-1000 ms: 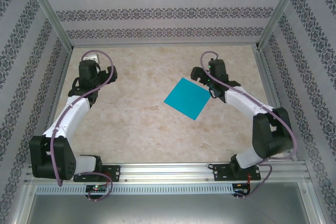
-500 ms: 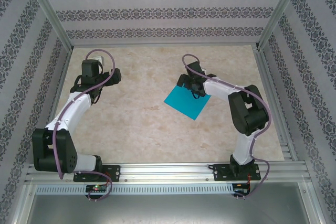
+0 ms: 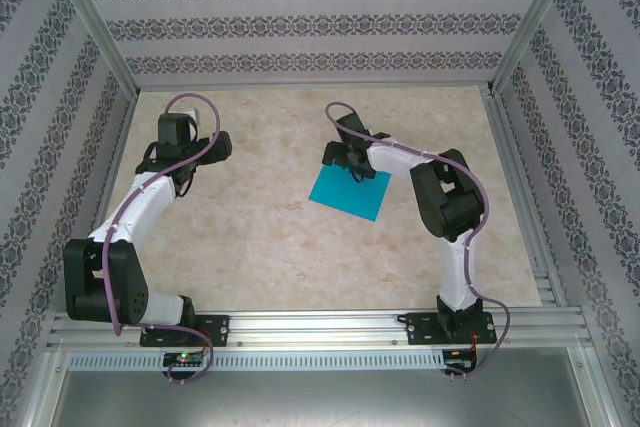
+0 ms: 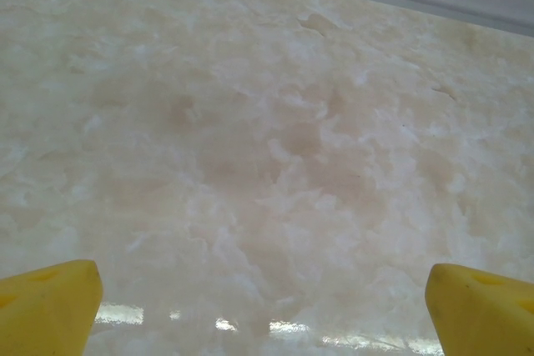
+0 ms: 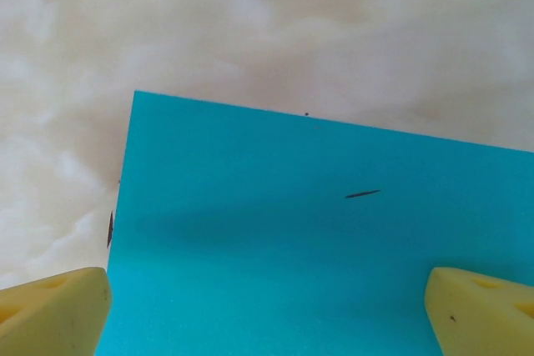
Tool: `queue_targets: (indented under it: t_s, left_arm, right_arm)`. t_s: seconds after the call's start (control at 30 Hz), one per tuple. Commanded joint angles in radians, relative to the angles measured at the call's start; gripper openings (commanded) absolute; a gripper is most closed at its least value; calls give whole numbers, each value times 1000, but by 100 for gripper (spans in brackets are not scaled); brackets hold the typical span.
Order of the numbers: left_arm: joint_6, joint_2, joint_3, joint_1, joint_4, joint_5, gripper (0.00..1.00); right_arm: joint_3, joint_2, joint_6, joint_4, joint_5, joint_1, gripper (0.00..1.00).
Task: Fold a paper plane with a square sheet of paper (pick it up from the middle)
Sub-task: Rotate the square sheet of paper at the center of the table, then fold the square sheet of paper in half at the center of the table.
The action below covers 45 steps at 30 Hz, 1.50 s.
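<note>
The square sheet of paper (image 3: pixel 350 194) lies flat and unfolded on the marbled table, turquoise-blue, near the middle right. My right gripper (image 3: pixel 352 169) hovers over its far edge, open. In the right wrist view the square sheet of paper (image 5: pixel 317 239) spreads below the wide-apart yellow fingertips (image 5: pixel 50 310), with a small dark mark on it and nothing held. My left gripper (image 3: pixel 185 175) is at the far left of the table, open over bare table (image 4: pixel 267 164), its yellow fingertips (image 4: pixel 480 306) far apart.
Aluminium frame posts and patterned walls (image 3: pixel 300 17) enclose the table on three sides. A metal rail (image 3: pixel 320 327) with both arm bases runs along the near edge. Purple cables loop over each arm.
My right arm has swung left, carrying its gripper from the sheet's right corner to over its far edge. The sheet has shifted slightly left and turned. The left arm barely moved.
</note>
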Motion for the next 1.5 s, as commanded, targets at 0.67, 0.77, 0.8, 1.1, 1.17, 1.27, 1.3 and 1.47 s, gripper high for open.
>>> queue_targets:
  t_s: [0.67,0.77,0.8,1.1,1.17,1.27,1.3,1.47]
  left_arm:
    - [-28,16,44,-9,-49,21,100]
    - [-26,23,47,-9,-51,21,100]
    - [-25,24,46,-9,-51,21,100]
    - [-27,43,51,-9,-49,28,100]
    - [-25,47,52,-9,-49,30,100]
    - [-24,50,54,-9,-49,31,100]
    - [-25,49,53,-9,-49,31,100]
    - [-25,51,52,-9,-49,31,100]
  right_arm:
    - [322,53,-233,-416,155,146,98]
    - [390,96,-246,-489,124,137,98]
    - [410,109,-251,-509,105,133,98]
    - [495,214,-241,-588,42,129,98]
    - [502,226,-240,-589,34,128,98]
    - [506,246,-238,-601,38,129,98]
    - [503,251,-236,-602,40,129,98]
    - [462,273,-238,-595,24,126,98]
